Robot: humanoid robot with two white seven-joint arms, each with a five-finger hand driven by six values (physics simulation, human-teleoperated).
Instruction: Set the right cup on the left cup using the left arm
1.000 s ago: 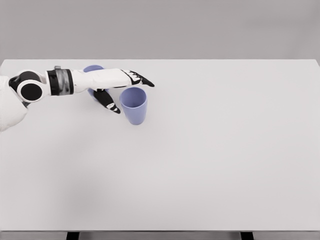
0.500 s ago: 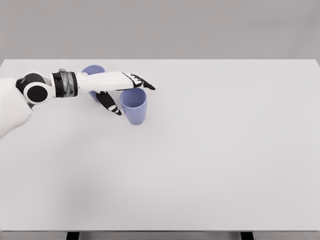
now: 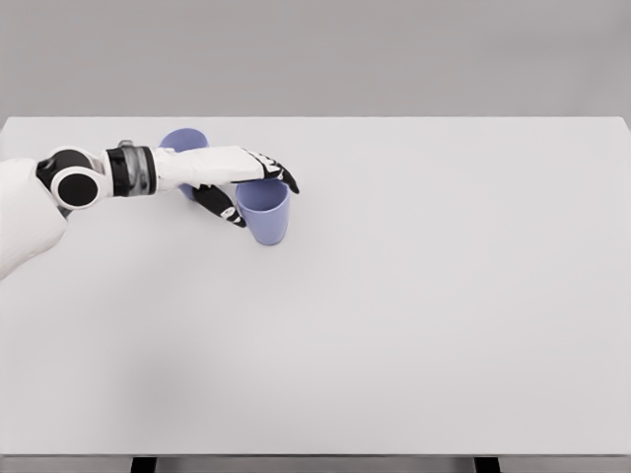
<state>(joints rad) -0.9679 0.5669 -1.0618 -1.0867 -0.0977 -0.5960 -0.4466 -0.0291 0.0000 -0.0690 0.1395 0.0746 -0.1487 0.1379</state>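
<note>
On a white table (image 3: 414, 315), the left hand (image 3: 232, 182) reaches around the right cup (image 3: 264, 212), fingers (image 3: 276, 169) along its far rim and thumb at its near left side, not visibly clamped. The cup stands upright, empty. The left cup (image 3: 183, 141) sits just behind the forearm.

Both cups periwinkle blue: right cup (image 3: 265, 213), left cup (image 3: 183, 144). Left hand (image 3: 240, 177) white with black fingers. Desk (image 3: 414, 296) plain off-white, grey backdrop.
</note>
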